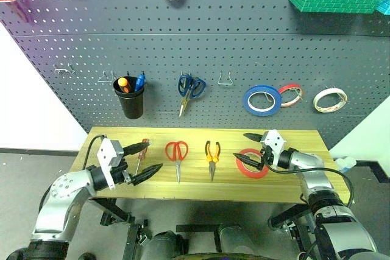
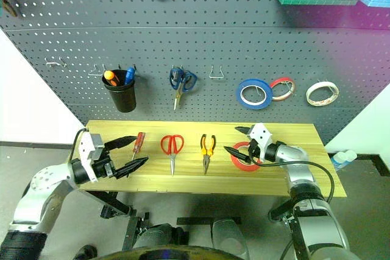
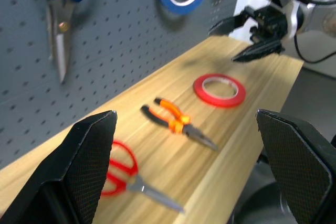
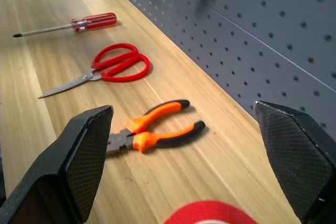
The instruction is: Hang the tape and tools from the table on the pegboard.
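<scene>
Nearest to me, both claws hang spread wide over the front of the table (image 1: 201, 188), neither gripping anything. My left claw (image 1: 144, 161) sits at the left end, just beside the screwdriver (image 1: 142, 150); my right claw (image 1: 249, 148) hovers over the tape (image 1: 252, 163) at the right end, one finger over the roll and the other behind it.

The tape lies flat on the wood. If I close on it from this near-level angle, I expect the fingers to skate over the rim or shove the roll toward the edge of the table rather than pinch it. I would need one finger through the hole.

Between the claws lie the scissors (image 1: 177, 152) and the pliers (image 1: 211, 153), points toward me, well apart from each other. The screwdriver is slim and round, so I judge a nudge from my left claw could roll it off the table.

Farther back, the pegboard (image 1: 201, 53) already carries blue-handled scissors (image 1: 189, 88), a blue roll (image 1: 262, 100), a thin red roll (image 1: 291, 94) and a pale roll (image 1: 329, 99). Reaching for the free hook (image 1: 226, 79) between them, I could knock a hanging item loose.
</scene>
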Controlling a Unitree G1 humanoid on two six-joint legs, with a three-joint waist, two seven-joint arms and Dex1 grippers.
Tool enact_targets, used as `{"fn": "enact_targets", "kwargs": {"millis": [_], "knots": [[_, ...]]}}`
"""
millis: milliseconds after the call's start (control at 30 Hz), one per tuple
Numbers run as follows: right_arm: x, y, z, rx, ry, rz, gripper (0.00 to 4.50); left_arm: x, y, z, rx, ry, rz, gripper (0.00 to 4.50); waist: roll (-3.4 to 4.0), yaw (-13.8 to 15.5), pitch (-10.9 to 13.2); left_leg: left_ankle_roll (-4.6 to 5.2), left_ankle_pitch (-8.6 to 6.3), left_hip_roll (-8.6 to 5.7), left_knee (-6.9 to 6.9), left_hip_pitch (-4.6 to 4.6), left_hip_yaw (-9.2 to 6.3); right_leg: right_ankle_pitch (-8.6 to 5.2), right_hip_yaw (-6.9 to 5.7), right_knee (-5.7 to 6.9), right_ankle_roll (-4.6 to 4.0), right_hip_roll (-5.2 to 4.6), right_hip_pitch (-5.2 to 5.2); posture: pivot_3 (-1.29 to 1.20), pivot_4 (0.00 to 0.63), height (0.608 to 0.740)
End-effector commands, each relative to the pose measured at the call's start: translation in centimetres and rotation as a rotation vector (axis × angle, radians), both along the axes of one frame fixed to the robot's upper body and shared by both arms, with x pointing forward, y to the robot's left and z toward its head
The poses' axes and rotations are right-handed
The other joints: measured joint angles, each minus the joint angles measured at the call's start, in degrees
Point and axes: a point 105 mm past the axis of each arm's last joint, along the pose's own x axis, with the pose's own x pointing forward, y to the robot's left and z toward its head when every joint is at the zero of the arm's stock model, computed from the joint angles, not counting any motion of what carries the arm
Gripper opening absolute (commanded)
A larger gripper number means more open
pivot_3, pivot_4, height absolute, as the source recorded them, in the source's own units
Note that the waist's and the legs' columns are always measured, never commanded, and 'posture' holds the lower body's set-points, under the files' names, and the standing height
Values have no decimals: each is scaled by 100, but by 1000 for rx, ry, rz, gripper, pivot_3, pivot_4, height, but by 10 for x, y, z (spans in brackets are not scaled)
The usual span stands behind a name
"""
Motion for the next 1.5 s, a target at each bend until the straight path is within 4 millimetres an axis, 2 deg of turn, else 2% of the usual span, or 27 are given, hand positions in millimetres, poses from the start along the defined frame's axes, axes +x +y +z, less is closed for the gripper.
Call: {"fn": "enact_targets", "kwargs": {"millis": [33, 167, 400, 633, 767, 933, 1200, 1500], "knots": [[2, 2, 8, -23, -47, 19, 4500, -3, 6, 16, 3, -48, 9, 4438, 1, 11, 1, 0, 0, 0, 0, 0, 0, 0, -1, -1, -1, -1, 0, -63, 0, 740], [1, 0, 4, -42, -40, 15, 4500, -6, 8, 16, 8, -49, 21, 4438, 1, 10, 0, 0, 0, 0, 0, -1, 3, -1, -2, -5, -1, -3, 0, -62, 0, 740], [-12, -14, -17, -192, 22, 52, 4500, -9, 7, 16, 4, -46, 19, 4438, 1, 22, 0, 0, 0, 0, -1, -1, 3, -1, -4, -5, -3, -3, -2, -62, 0, 740], [-20, -29, -17, -266, 34, 66, 4500, -7, 7, 17, 1, -49, 10, 4438, 1, 10, 0, 0, 0, 0, -1, 0, 4, -2, -5, -5, -4, -5, 0, -69, 0, 740], [-25, -43, -18, -373, 39, 92, 4500, -8, 6, 17, 0, -44, 0, 4438, 1, 13, 1, 0, 0, 0, 0, 0, 5, -3, -5, -7, -4, -5, -1, -73, 0, 740], [-28, -49, -18, -415, 51, 105, 4500, -11, 4, 17, -10, -27, -18, 4438, 0, 12, 0, 0, 0, 0, 0, 1, 7, -3, -5, -7, -5, -7, 0, -69, 0, 740], [-21, -38, -19, -432, 34, 125, 4500, -15, 3, 22, -7, -24, -35, 4438, 0, 20, 1, 0, 0, 0, 1, 1, 7, -3, -6, -6, -5, -8, 0, -61, 6, 740], [-13, -26, -25, -566, 6, 211, 4500, -17, 2, 20, -4, -26, -37, 4438, 0, 140, 3, 0, 0, 0, 1, 2, 8, -3, -12, -6, -5, -13, -3, -44, 18, 740]]}}
